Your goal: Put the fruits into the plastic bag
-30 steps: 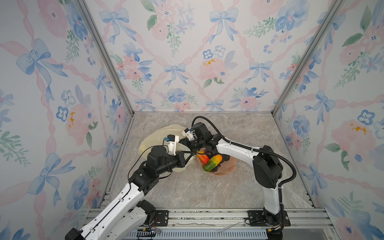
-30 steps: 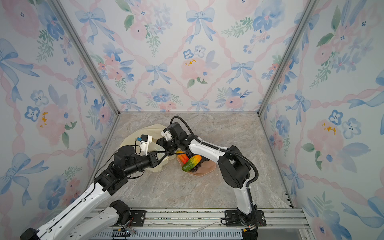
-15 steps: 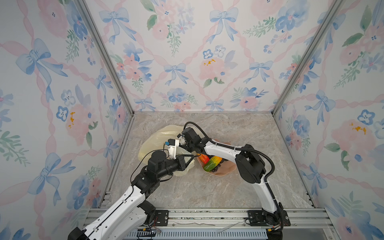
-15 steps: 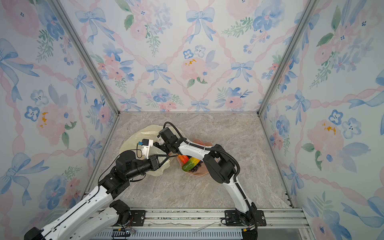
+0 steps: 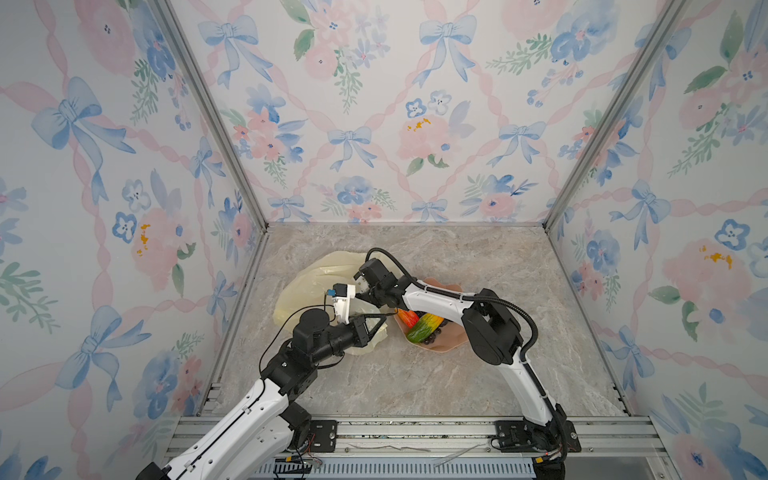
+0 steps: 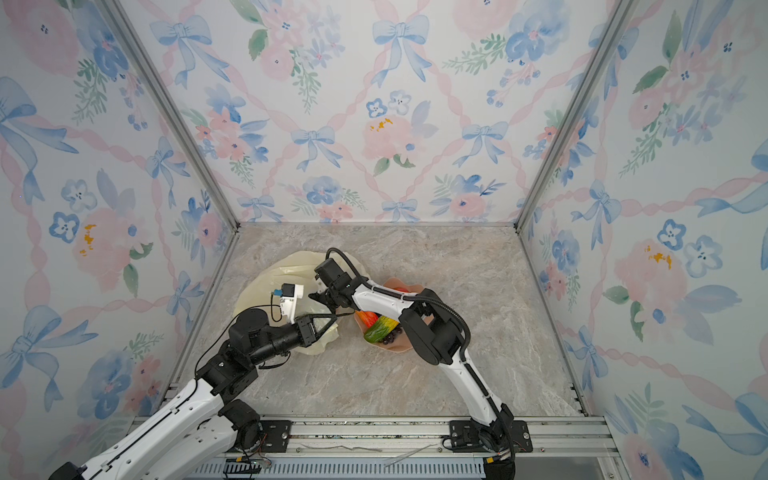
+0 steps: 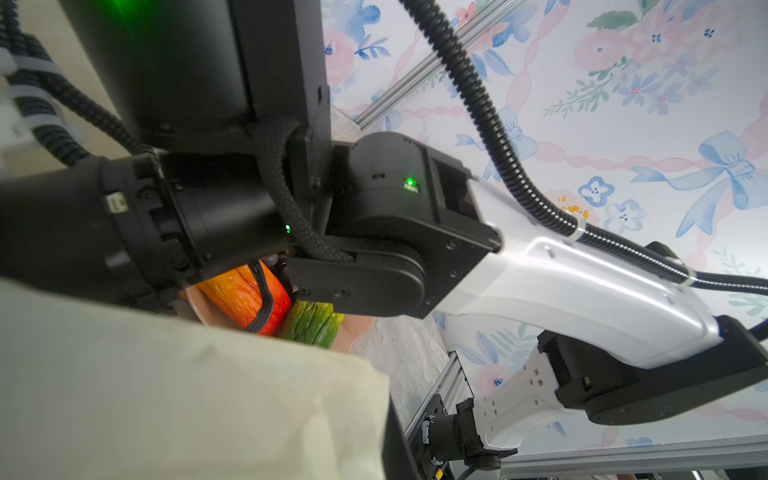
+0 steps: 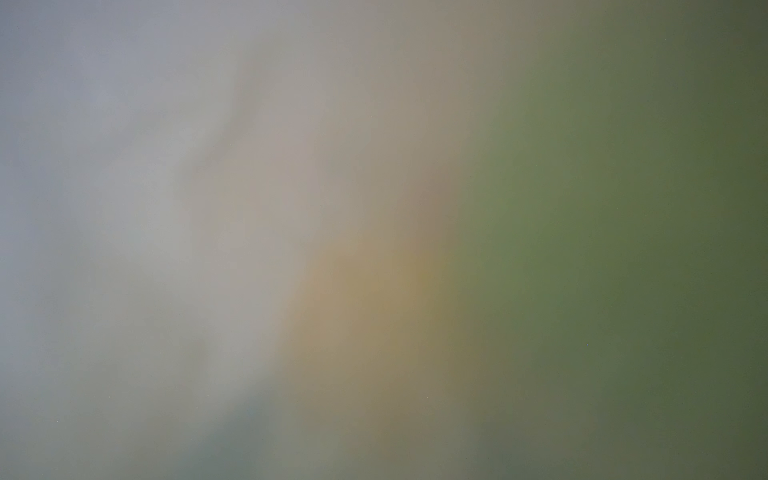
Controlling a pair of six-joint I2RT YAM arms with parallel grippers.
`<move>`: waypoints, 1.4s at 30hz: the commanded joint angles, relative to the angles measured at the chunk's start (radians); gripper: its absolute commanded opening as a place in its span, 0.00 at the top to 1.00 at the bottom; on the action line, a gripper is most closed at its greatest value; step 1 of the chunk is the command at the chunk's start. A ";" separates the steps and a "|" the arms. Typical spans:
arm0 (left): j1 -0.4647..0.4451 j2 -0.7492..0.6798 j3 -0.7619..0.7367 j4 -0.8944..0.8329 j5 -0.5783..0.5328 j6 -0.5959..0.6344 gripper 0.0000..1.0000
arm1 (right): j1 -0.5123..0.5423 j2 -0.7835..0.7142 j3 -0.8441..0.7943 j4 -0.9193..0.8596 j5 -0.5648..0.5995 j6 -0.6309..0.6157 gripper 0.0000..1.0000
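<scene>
Two arms share the step in hand, judged to be the deposit of one fruit into the plastic bag point(image 5: 307, 282), which lies just beside the pink dish point(image 5: 449, 344), on the side of the dish toward the left arm. The left gripper point(image 5: 384, 316) sits between the dish and the bag, close to the dish rim. Its jaws are fully closed and appear to pinch the bag's edge, lifting the film so that the mouth faces the dish. The right gripper point(image 6: 319, 297) reaches from over the dish to the bag mouth. Its jaws are well open, but its wrist camera gives only a grey, orange and green blur, so whether it holds a load cannot be told. At least three fruits lie on the dish: a red-orange mango point(image 5: 409, 318), a green-orange oblong piece point(image 5: 424, 325) touching it, and a dark grape bunch point(image 6: 390, 339) at the dish edge nearest the arm bases. Hold the rim raised and taut, and do not slacken it before the right gripper is clear. Release only with the fingertips well inside the mouth and low over the film, since glossy rounded pieces are likely to roll back toward the dish. Withdraw along the entry line, toward the dish, to avoid snagging the thin film. The two grippers work near each other, so check clearance before any sideways move.
</scene>
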 commanded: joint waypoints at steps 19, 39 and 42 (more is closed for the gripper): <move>0.008 -0.094 0.008 -0.066 0.007 0.005 1.00 | -0.118 -0.142 -0.051 0.020 0.140 -0.070 0.04; 0.011 -0.068 0.053 -0.101 -0.007 0.025 1.00 | -0.323 -0.327 -0.138 0.074 0.127 -0.062 0.03; 0.011 -0.059 0.057 -0.099 -0.010 0.026 1.00 | -0.323 -0.335 -0.117 0.043 0.040 -0.042 0.03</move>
